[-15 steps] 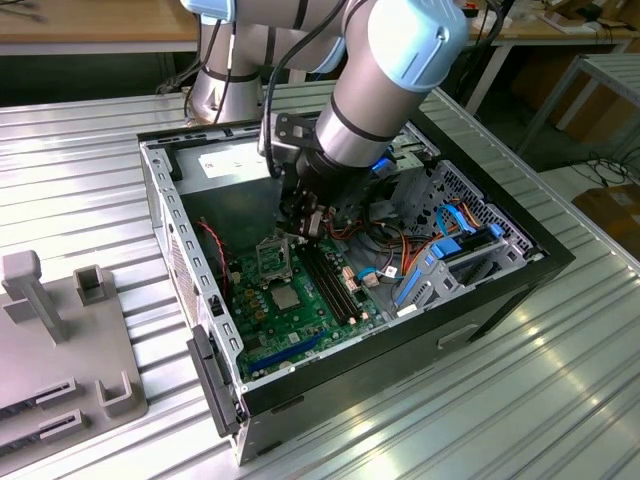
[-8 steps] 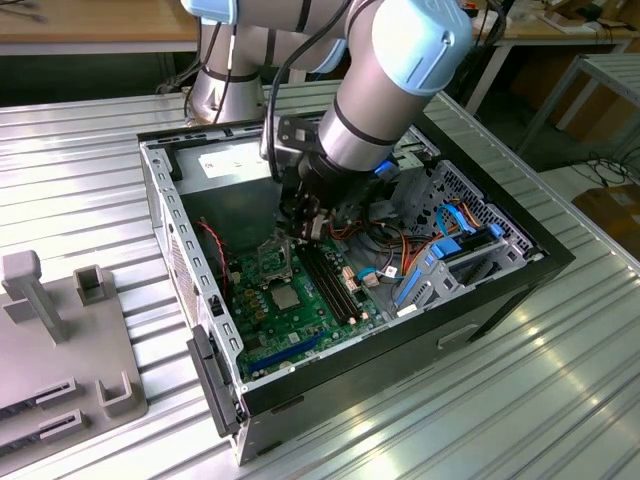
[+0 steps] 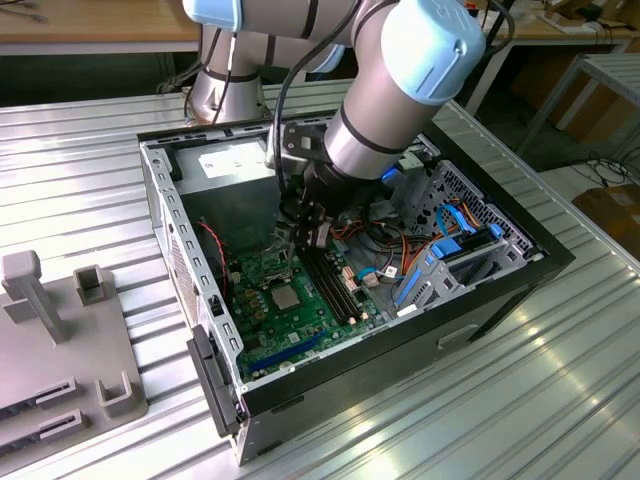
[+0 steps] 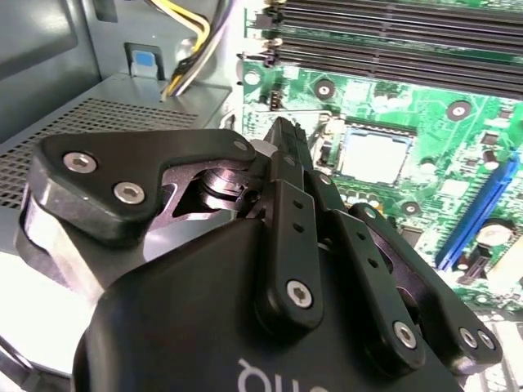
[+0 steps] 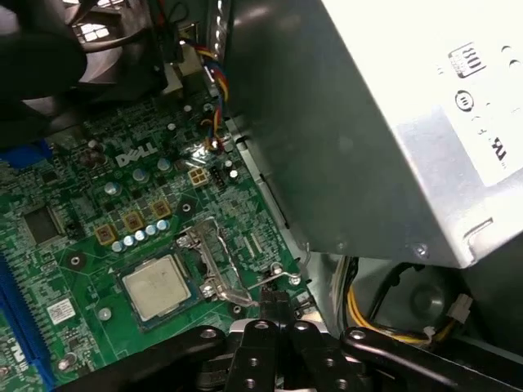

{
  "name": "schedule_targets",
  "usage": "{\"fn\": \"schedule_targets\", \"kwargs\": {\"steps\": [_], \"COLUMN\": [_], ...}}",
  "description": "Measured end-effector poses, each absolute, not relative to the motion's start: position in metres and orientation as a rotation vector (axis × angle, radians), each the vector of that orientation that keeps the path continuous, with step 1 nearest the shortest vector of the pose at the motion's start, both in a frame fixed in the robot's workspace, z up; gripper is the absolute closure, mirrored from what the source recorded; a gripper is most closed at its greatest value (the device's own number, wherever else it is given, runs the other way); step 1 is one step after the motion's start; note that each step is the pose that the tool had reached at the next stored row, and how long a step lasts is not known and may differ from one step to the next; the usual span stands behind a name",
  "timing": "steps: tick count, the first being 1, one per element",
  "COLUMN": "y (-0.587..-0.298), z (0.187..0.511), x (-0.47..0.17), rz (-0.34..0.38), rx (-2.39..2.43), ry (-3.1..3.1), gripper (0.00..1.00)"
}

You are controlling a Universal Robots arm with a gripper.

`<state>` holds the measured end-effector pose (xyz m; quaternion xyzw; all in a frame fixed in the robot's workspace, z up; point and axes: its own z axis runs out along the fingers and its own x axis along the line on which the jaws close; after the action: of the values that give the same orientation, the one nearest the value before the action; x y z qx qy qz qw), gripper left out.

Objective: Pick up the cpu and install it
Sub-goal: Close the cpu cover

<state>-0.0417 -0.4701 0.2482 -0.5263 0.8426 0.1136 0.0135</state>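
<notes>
Ribbed metal sheeting forms the counter (image 3: 560,400), on which an open computer case (image 3: 500,290) lies on its side with the green motherboard (image 3: 300,310) facing up. A grey moulded fixture (image 3: 60,340) sits on the counter well apart from the case, toward the exterior view's left. Inside the case, the grey power supply box (image 3: 225,165) occupies the far corner, black memory slots (image 3: 335,285) run alongside the board's middle, and blue and orange cables (image 3: 460,225) cross the drive bay on the exterior view's right. The robot arm (image 3: 400,90) reaches down into the case and its tool (image 3: 308,232) stands low over the board, between the power supply box and the memory slots. In both wrist views the cpu (image 5: 155,286) (image 4: 373,153) lies flat in its socket (image 5: 200,265) on the board, pale face up, with the metal socket frame and lever just beside it. In the first wrist view the tool (image 5: 276,304) has its fingers drawn together, tips pressed to one another, at the edge of the socket frame beside the cpu, and nothing is seen held between them. In the second wrist view the tool (image 4: 282,135) shows the same closed fingers, pointing down near the socket.
</notes>
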Motion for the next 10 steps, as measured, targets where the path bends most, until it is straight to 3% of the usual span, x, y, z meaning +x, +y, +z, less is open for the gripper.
{"fn": "schedule_targets", "kwargs": {"steps": [10], "y": [-0.494], "z": [0.248], "x": [-0.042], "rz": [0.355], "rx": [-1.645], "ry": [2.621], "gripper": [0.89]}}
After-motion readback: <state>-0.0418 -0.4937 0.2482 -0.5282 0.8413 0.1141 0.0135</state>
